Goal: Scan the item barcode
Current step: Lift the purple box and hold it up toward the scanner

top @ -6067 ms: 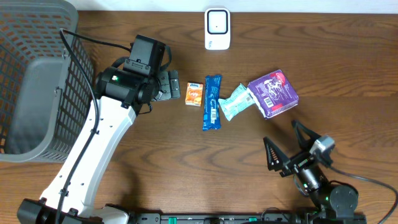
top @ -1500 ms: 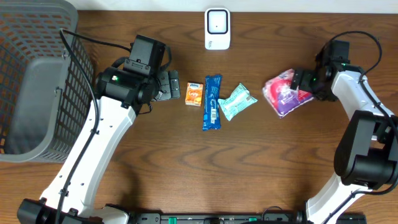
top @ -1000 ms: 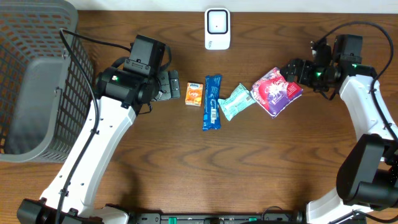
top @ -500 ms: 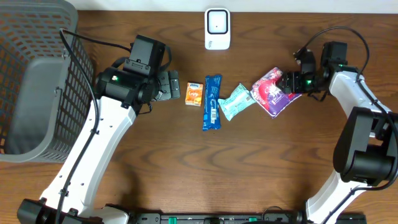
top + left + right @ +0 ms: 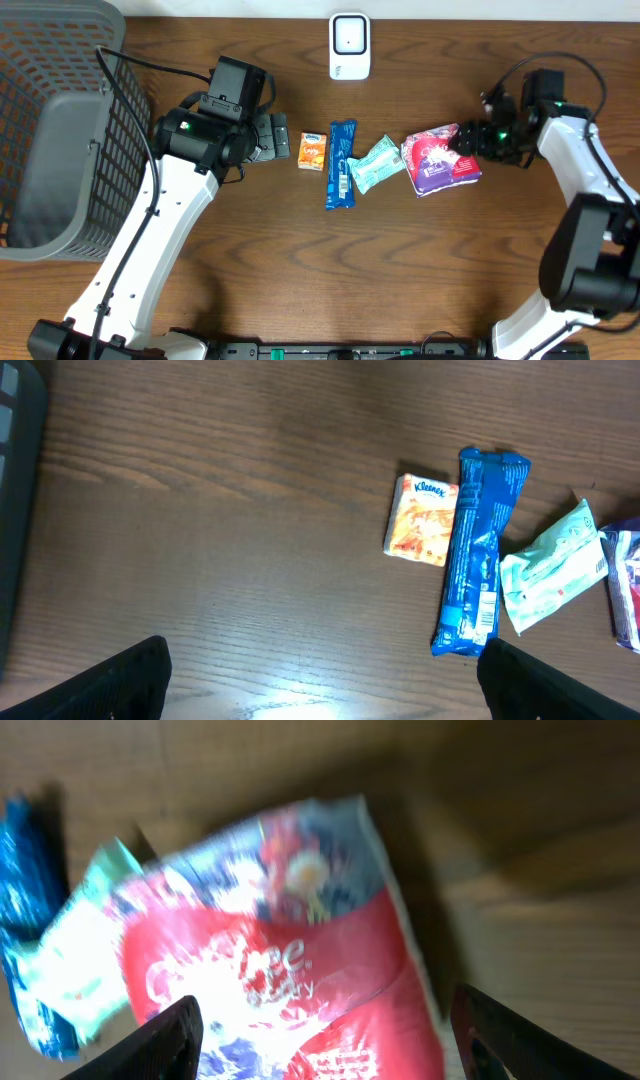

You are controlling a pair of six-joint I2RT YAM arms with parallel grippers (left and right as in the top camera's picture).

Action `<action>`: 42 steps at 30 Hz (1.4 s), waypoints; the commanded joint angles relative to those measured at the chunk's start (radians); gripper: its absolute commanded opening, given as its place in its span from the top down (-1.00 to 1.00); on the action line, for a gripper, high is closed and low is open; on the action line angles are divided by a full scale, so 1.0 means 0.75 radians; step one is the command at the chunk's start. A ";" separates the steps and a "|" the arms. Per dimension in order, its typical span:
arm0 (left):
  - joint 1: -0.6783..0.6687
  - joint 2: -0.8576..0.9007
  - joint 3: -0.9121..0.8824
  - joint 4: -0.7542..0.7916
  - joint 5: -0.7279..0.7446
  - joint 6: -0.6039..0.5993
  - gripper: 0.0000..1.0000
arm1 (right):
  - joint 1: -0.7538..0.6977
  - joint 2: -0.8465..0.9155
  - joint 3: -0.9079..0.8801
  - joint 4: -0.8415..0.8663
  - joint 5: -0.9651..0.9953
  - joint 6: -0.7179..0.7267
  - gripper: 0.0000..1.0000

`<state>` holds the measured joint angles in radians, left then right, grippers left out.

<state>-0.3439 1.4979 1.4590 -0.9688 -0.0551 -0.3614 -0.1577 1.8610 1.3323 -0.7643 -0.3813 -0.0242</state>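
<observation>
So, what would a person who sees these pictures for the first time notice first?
Probably the bright purple-and-pink package right of centre on the dark wooden table, with the right gripper at it, a finger on either side. Next comes the row of small items to its left: a mint-green packet, a blue bar and an orange tissue pack. The big grey basket fills the left edge.

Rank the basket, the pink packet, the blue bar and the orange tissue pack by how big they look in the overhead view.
1. basket, by far the largest, even though the picture's edge cuts it off
2. pink packet
3. blue bar, long but narrow
4. orange tissue pack, the smallest
</observation>
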 commanded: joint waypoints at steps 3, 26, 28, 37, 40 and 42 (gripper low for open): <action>0.003 0.008 0.005 -0.004 -0.008 0.013 -0.95 | 0.003 -0.031 0.001 0.107 0.074 -0.220 -0.82; 0.003 0.008 0.005 -0.004 -0.008 0.013 -0.96 | 0.003 0.151 0.091 0.186 -0.330 0.042 0.98; 0.003 0.008 0.005 -0.004 -0.008 0.013 -0.96 | 0.003 0.097 0.114 0.287 -0.361 0.208 0.98; 0.003 0.008 0.005 -0.004 -0.008 0.013 -0.96 | 0.158 0.083 0.114 1.035 -0.289 0.852 0.98; 0.003 0.008 0.005 -0.004 -0.008 0.013 -0.96 | 0.317 0.125 0.114 1.229 -0.005 1.018 0.98; 0.003 0.008 0.005 -0.004 -0.008 0.013 -0.96 | 0.394 0.160 0.115 1.283 0.131 1.093 0.98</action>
<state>-0.3439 1.4979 1.4590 -0.9691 -0.0551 -0.3614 0.0319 1.9316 1.4078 0.1497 -0.4911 0.6006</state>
